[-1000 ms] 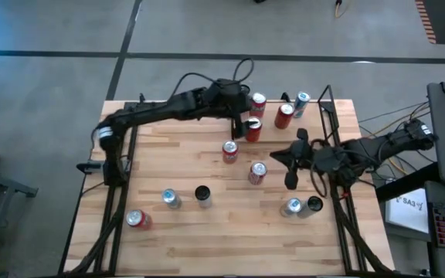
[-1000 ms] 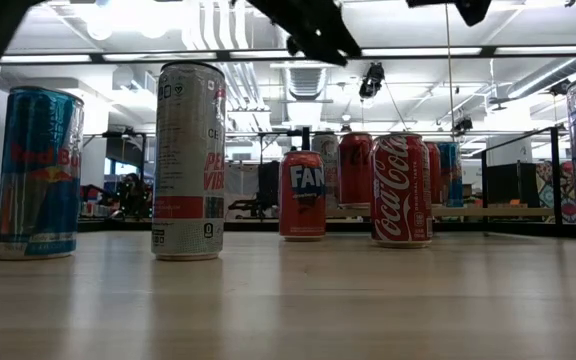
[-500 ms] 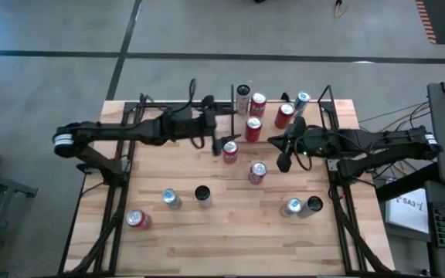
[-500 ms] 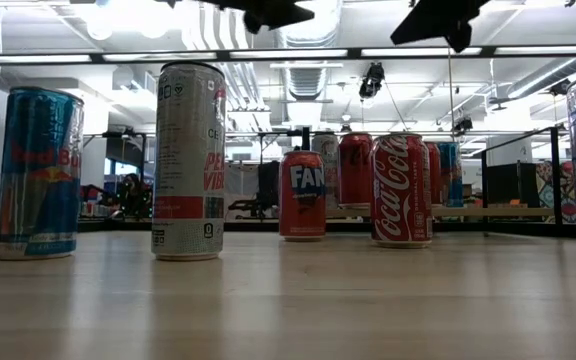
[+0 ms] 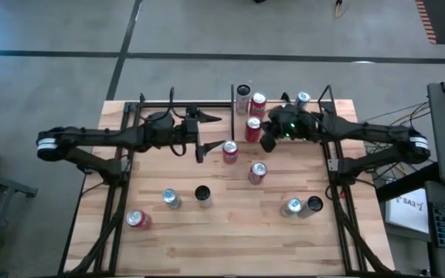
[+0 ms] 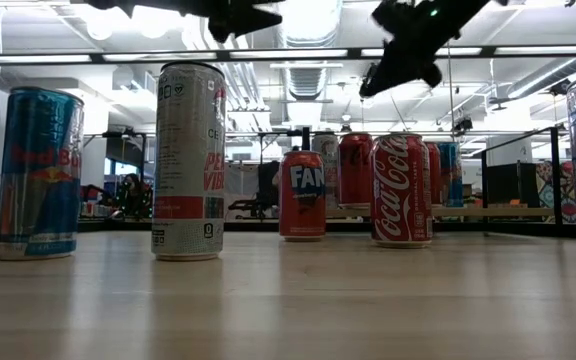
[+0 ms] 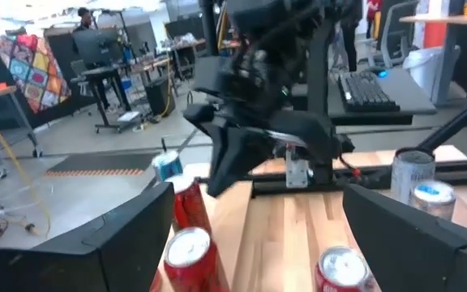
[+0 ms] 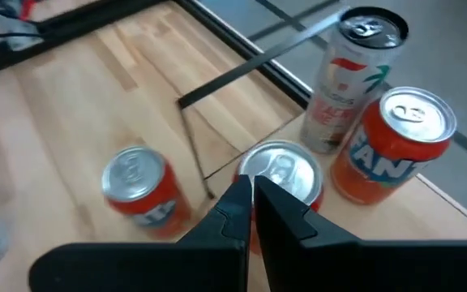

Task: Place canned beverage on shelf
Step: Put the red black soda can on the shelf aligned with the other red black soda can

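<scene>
I see cans already on the far shelf (image 5: 315, 116); more wait on the surface (image 5: 230, 232). My left claw (image 5: 200, 147) is released, right claw (image 5: 269, 143) clenched empty.

Butcher-block wood tabletop (image 5: 230, 232), glossy metal cans (image 6: 189, 160), thin black metal rods (image 8: 242, 69)

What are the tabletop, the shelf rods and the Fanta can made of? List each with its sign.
Tabletop: wood, butcher-block strips, matte grain.
Shelf rods: apparently black metal, thin and straight.
Fanta can: likely aluminium, bare silvery lid with pull tab, printed orange wall.
</scene>
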Robot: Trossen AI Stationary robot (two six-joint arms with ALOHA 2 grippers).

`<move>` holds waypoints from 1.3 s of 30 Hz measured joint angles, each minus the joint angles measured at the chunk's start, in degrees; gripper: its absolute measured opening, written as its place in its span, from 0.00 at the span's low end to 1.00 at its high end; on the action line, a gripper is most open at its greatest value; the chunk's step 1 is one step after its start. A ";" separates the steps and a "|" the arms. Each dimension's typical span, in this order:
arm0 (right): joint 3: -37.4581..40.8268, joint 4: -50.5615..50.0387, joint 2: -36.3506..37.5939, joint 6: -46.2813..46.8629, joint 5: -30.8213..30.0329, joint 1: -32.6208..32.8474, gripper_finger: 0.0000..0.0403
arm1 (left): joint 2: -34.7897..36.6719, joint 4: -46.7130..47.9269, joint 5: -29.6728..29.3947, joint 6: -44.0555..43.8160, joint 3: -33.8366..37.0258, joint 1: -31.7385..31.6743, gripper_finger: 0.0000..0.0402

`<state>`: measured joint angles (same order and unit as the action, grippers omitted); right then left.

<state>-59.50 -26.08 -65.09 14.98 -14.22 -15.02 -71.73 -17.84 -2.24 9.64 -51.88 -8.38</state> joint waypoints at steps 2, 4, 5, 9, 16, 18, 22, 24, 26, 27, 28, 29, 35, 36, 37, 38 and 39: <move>-2.14 -1.34 -2.27 0.02 1.73 -1.77 0.02 | 0.99 -0.17 -1.18 -0.35 1.12 0.00 0.85; -4.31 -2.45 -4.56 0.03 4.23 -3.31 0.02 | 2.04 -0.53 -2.06 -0.59 2.38 0.00 0.85; -5.36 -2.99 -5.75 0.04 5.40 -3.97 0.02 | 2.46 -0.93 -2.67 -0.71 2.97 0.00 0.85; -9.96 -6.96 -10.52 0.11 6.38 -5.34 0.02 | 3.73 -0.75 -3.28 -1.21 4.58 0.00 0.85; -16.93 -14.84 -16.55 0.44 6.37 -5.78 0.02 | 5.18 -0.81 -3.28 -1.73 5.31 0.00 0.85; -17.98 -16.62 -17.54 0.45 6.39 -5.76 0.02 | 5.34 -0.87 -3.30 -1.79 5.36 0.00 0.85; -18.22 -17.80 -17.70 0.53 6.45 -5.76 0.02 | 5.40 -0.82 -3.30 -2.32 5.42 0.00 0.85; -18.19 -18.85 -17.65 0.72 6.31 -5.76 0.02 | 5.40 -0.82 -3.30 -2.68 5.44 0.00 0.85; -18.03 -19.56 -17.65 0.74 6.28 -5.76 0.02 | 5.40 -0.80 -3.31 -2.89 5.52 0.00 0.85; -17.94 -19.48 -17.65 0.75 6.27 -5.76 0.02 | 5.40 -0.77 -3.33 -2.95 5.53 0.00 0.85; -17.73 -19.52 -17.63 0.76 6.26 -5.76 0.02 | 5.40 -0.78 -3.33 -3.11 5.53 0.00 0.85; -17.55 -19.66 -17.63 0.79 6.25 -5.76 0.02 | 5.40 -0.79 -3.33 -3.16 5.53 0.00 0.85; -16.59 -19.60 -17.61 0.93 5.00 -5.76 0.02 | 5.40 -0.79 -3.33 -3.31 5.53 0.00 0.85; -16.46 -19.64 -17.61 0.92 4.74 -5.76 0.02 | 5.40 -0.79 -3.33 -3.31 5.53 0.00 0.85; -16.36 -19.64 -17.61 0.94 4.68 -5.76 0.02 | 5.40 -0.79 -3.33 -3.33 5.53 0.00 0.85; -16.34 -19.66 -17.61 0.94 4.62 -5.76 0.02 | 5.40 -0.79 -3.33 -3.33 5.53 0.00 0.85; -16.35 -19.66 -17.61 0.94 4.60 -5.76 0.02 | 5.40 -0.79 -3.33 -3.33 5.53 0.00 0.85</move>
<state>-75.85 -45.74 -82.70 15.92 -9.62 -20.78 -66.32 -18.63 -5.56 6.31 -46.35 -8.38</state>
